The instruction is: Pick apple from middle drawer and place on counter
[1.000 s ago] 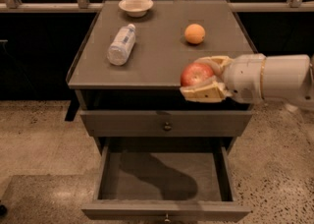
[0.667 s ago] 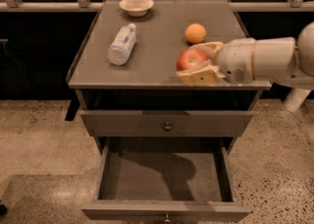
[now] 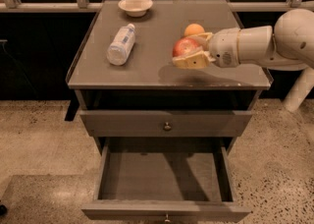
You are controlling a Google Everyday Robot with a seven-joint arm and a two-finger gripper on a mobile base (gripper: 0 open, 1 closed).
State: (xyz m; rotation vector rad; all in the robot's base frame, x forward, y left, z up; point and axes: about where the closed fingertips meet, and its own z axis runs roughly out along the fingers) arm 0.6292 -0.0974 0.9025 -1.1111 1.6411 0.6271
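My gripper (image 3: 189, 50) reaches in from the right and is shut on the red apple (image 3: 184, 47), holding it just above the right half of the grey counter (image 3: 147, 56). Its pale fingers (image 3: 192, 61) wrap the apple from below and behind. The middle drawer (image 3: 164, 176) is pulled open below, with a bare grey floor and a small knob on its front. The plain orange fruit (image 3: 194, 29) sits on the counter just behind the apple.
A clear plastic bottle (image 3: 120, 44) lies on the counter's left half. A small pale bowl (image 3: 135, 6) stands at the back left. Above the open drawer is a closed drawer front with a round knob (image 3: 167, 126). A railing runs behind the cabinet.
My gripper has carried the apple left and farther back, from over the counter's front right edge to over its surface, close to the orange.
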